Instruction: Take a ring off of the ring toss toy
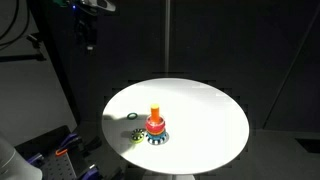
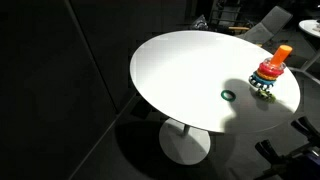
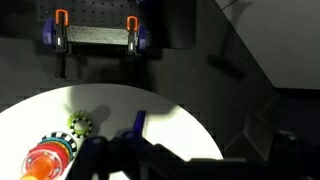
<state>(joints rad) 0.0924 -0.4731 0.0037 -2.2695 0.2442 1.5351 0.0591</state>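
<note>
The ring toss toy [image 1: 155, 126] stands on the round white table [image 1: 210, 110], with an orange peg, red rings round it and a patterned base. It also shows in an exterior view [image 2: 268, 72] and at the bottom left of the wrist view [image 3: 45, 160]. A small green ring [image 2: 228, 96] lies loose on the table beside the toy; it also shows in the wrist view [image 3: 79, 123]. My gripper [image 1: 88, 36] hangs high above the table's edge, well away from the toy. In the wrist view its jaws [image 3: 150, 160] are only dark shapes, so open or shut does not show.
A dark rack with orange-handled clamps [image 3: 95, 30] stands beyond the table edge; it also shows in an exterior view [image 1: 60, 150]. Another small ring [image 1: 133, 117] lies near the toy. Chairs [image 2: 270, 25] stand behind the table. The surroundings are dark.
</note>
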